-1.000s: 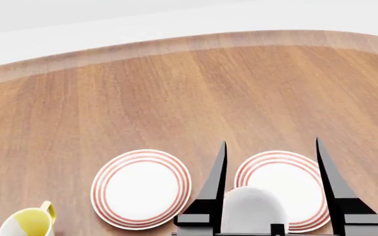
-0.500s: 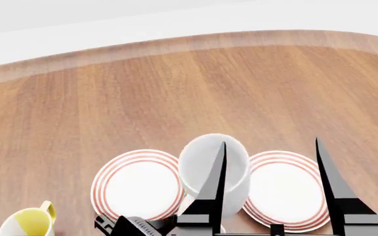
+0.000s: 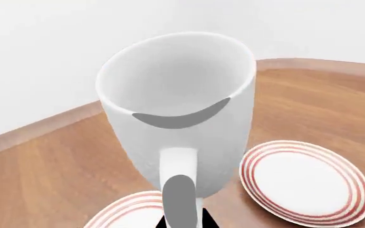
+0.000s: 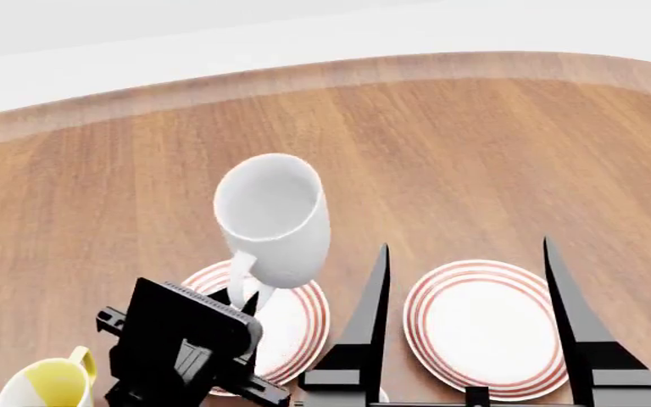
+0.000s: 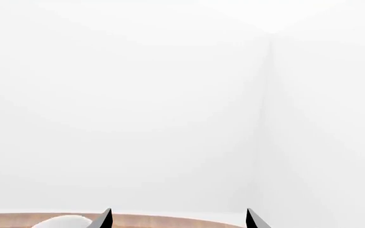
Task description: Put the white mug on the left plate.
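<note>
The tall plain white mug (image 4: 272, 219) hangs in the air above the left plate (image 4: 292, 326), tilted, its mouth facing up and away. My left gripper (image 4: 248, 297) is shut on the mug's loop handle (image 3: 180, 190). In the left wrist view the mug (image 3: 182, 99) fills the middle, with the left plate (image 3: 122, 216) under it and the right plate (image 3: 303, 180) beside it. My right gripper (image 4: 467, 254) is open and empty, raised in front of the right plate (image 4: 484, 326); its fingertips (image 5: 103, 219) show in the right wrist view, facing the white wall.
A smaller white mug with yellow inside (image 4: 48, 381) stands at the near left of the wooden table (image 4: 416, 153). The table's curved far edge meets a white wall. A bit of the white mug (image 5: 62, 222) shows in the right wrist view.
The white mug has moved left and up, from near the right plate to above the left plate, carried by my left gripper. The right gripper has not moved.
</note>
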Motion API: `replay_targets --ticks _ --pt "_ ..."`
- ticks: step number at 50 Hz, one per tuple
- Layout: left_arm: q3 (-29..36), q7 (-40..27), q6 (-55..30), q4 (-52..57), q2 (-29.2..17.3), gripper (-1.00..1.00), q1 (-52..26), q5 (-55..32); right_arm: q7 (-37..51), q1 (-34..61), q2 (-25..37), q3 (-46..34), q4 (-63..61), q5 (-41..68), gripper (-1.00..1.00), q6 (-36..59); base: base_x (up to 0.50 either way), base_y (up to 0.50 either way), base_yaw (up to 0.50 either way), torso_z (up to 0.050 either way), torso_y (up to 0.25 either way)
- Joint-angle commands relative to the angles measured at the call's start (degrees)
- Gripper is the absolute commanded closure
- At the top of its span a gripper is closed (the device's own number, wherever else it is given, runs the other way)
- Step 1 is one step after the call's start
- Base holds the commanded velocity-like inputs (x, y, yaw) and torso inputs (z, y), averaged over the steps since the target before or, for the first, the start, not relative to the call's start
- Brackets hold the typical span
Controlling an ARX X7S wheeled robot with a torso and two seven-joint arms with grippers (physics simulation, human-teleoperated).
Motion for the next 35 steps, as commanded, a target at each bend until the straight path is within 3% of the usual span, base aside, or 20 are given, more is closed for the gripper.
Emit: replay_targets --ticks 1,12,35 --pt "-4.3 -1.8 1.4 -8.3 1.6 1.0 -5.8 -0.5 0.0 0.0 0.0 -0.1 0.0 0.0 -1.0 0.0 0.0 0.0 0.0 0.0 0.0" --pt "-4.1 -2.1 3.8 -16.6 2.9 1.0 -11.0 1.2 0.0 0.0 -0.1 0.1 0.0 0.0 -1.0 0.0 0.0 0.0 0.0 0.0 0.001" --pt "-4.2 -2.2 7.2 -26.5 4.2 1.0 -13.8 1.4 -0.2 -0.4 -0.1 1.4 0.0 0.5 -1.0 -1.0 0.0 0.0 0.0 0.0 0.0"
